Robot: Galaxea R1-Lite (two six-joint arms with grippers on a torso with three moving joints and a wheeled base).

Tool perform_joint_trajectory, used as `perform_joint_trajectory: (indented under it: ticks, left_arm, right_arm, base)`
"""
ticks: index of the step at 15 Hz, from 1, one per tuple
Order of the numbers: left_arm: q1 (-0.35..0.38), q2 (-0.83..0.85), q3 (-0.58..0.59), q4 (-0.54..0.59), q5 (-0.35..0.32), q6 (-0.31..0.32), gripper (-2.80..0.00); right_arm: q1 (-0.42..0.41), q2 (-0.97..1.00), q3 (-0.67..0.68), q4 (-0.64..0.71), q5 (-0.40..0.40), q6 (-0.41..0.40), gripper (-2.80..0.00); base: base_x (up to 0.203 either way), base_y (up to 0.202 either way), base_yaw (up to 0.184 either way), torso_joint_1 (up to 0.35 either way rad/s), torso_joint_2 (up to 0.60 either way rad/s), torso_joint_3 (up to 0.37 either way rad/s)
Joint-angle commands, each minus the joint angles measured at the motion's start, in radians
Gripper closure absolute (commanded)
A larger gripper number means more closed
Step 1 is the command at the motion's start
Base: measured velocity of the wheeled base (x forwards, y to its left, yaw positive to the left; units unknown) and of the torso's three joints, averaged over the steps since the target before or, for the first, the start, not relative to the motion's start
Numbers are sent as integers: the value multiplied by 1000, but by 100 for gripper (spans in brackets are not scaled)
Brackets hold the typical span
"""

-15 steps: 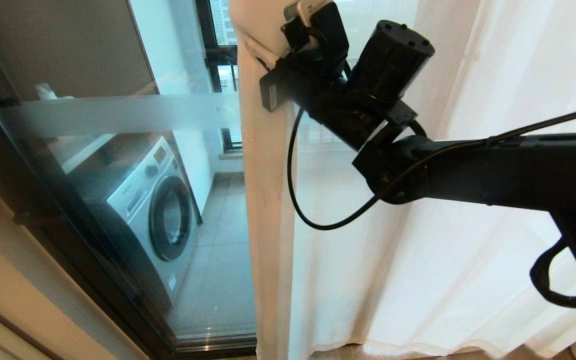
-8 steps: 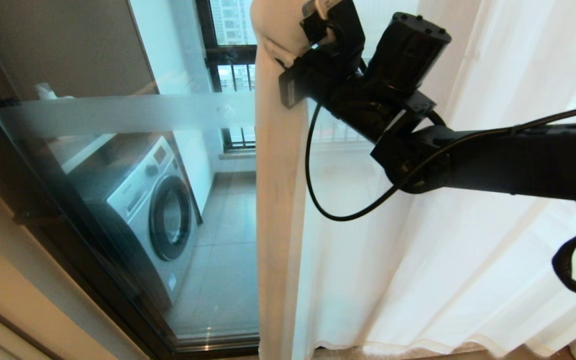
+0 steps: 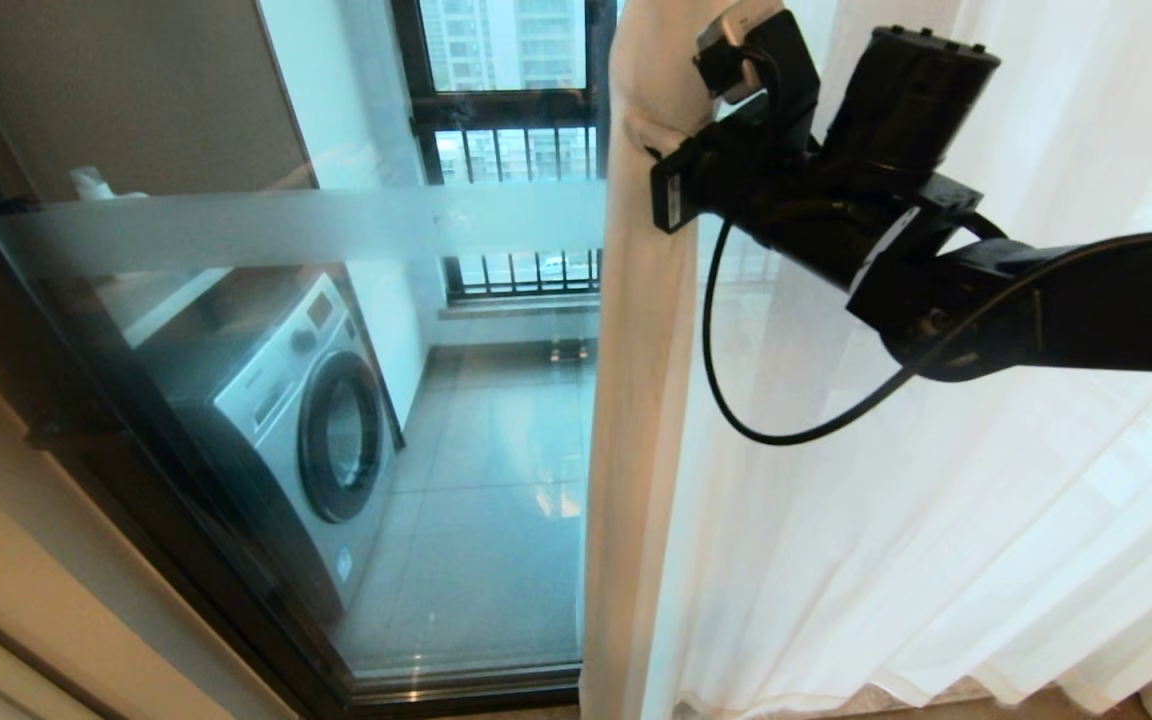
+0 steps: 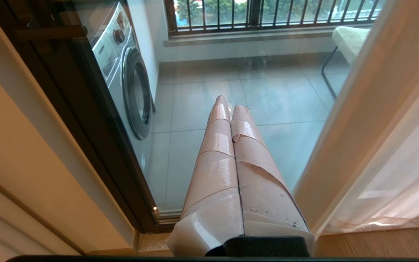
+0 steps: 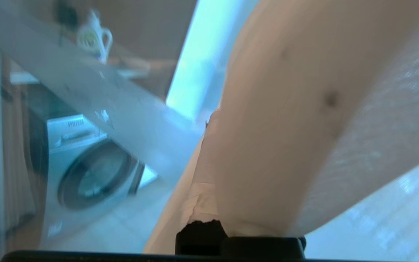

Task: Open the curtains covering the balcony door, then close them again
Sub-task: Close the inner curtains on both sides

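Sheer white cloth curtains (image 3: pixel 886 540), glossy glass balcony door (image 3: pixel 356 330)

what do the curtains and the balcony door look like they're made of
Curtains: thin sheer white fabric, likely voile; daylight and the railing show through, and the edge is a thicker hem. Balcony door: clear glass with a frosted band, in a dark frame, probably metal.

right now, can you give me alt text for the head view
The right end effector is shut on the hemmed edge of the curtains, which hang to the right of bare glass in the balcony door with its frosted band. Behind the glass stand a washing machine and a barred window.
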Motion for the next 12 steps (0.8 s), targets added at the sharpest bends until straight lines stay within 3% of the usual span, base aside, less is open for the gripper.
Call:
perform_joint_trajectory:
  ticks: [1,4,12]
  left_arm:
    - [0,1,0,0,0,0,0]
    - [0,1,0,0,0,0,0]
    - [0,0,0,0,0,0,0]
  right_arm:
    - [-38,-88,100,24,-19,23,0]
    - [-88,-110,134,52,-101,106,0]
    - [-114,-112,161,43,-119,107,0]
  base:
    - [0,0,0,0,0,0]
    - [0,0,0,0,0,0]
    - [0,0,0,0,0,0]
